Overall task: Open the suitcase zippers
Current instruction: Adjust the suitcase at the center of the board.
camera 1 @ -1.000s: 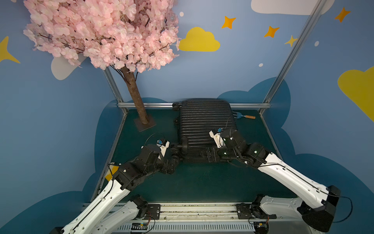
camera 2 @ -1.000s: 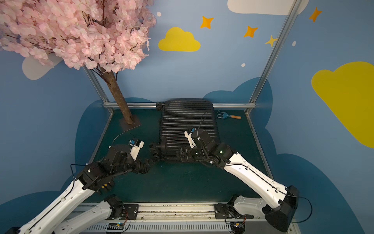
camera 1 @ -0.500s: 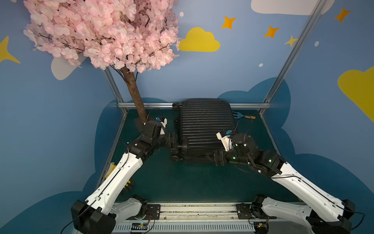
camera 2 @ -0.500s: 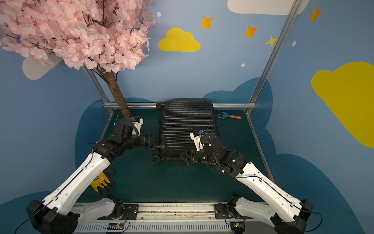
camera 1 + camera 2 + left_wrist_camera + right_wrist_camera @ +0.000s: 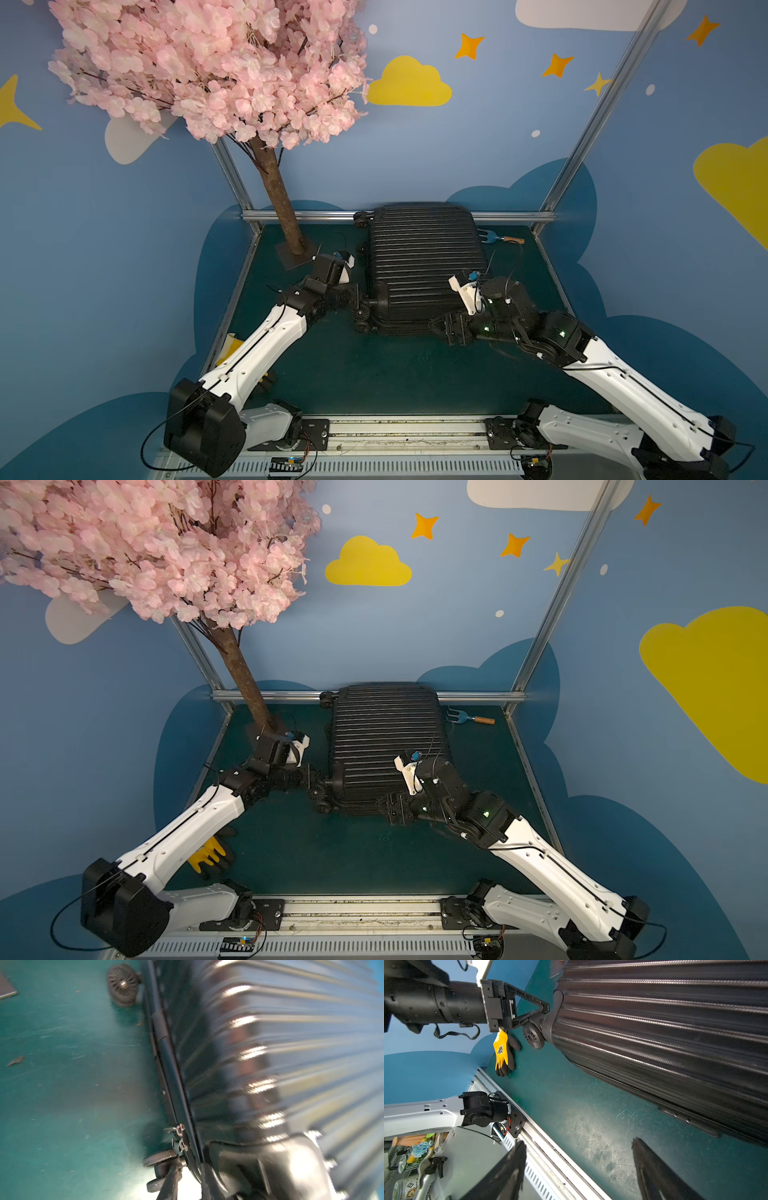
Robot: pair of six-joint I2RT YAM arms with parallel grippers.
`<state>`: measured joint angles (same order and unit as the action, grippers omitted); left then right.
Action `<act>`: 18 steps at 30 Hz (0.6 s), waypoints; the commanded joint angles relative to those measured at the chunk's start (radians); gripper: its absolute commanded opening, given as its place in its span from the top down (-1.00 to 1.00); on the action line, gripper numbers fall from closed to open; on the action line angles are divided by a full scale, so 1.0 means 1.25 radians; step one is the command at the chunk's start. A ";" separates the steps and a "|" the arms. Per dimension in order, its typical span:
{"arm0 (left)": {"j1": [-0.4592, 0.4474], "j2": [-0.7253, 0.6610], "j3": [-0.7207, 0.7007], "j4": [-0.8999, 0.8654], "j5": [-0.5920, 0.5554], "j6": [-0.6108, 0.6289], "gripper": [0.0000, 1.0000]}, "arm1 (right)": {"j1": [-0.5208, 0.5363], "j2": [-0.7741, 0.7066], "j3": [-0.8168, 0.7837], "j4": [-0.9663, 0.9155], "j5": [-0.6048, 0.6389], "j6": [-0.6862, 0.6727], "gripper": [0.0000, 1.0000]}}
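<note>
Suitcase (image 5: 424, 266), one, lies flat mid-frame in both top views on the green table (image 5: 395, 374), with the zippers (image 5: 176, 1084) along its rim. Two grippers: left gripper (image 5: 366, 301) is at its lower-left corner, fingers narrow, grip unclear. Right gripper (image 5: 578, 1142), lower right, is spread and empty. One glove (image 5: 502, 1051), one fork (image 5: 494, 237), one tree (image 5: 278, 199).

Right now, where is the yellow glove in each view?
Top view: yellow glove mostly hidden under the left arm.
Top view: yellow glove beside the left arm, fingers showing.
Left wrist: not in it.
Right wrist: yellow glove on the mat, near the suitcase wheel.
Shared landmark: the black ribbed suitcase.
</note>
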<state>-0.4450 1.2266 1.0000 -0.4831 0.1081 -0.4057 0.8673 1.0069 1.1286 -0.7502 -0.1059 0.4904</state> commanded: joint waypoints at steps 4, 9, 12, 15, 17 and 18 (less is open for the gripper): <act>-0.092 -0.070 -0.079 0.074 0.134 -0.066 0.53 | -0.002 0.029 0.020 -0.012 -0.002 -0.022 -0.61; -0.193 -0.085 -0.155 0.186 0.106 -0.077 0.51 | -0.003 0.040 0.054 -0.017 0.004 -0.031 -0.65; -0.274 -0.071 -0.180 0.246 0.002 -0.054 0.46 | -0.005 0.047 0.089 -0.030 0.009 -0.047 -0.66; -0.311 -0.094 -0.260 0.413 -0.057 -0.018 0.44 | -0.005 0.047 0.121 -0.045 0.012 -0.062 -0.66; -0.327 -0.134 -0.326 0.513 -0.139 0.012 0.36 | -0.007 0.043 0.136 -0.054 0.016 -0.069 -0.64; -0.329 -0.152 -0.361 0.559 -0.173 0.027 0.33 | -0.006 0.040 0.143 -0.059 0.020 -0.076 -0.64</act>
<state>-0.8455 1.0866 0.6247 0.0158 0.0216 -0.4393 0.8654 1.0668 1.2720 -0.7841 -0.1005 0.4286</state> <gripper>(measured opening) 0.324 0.823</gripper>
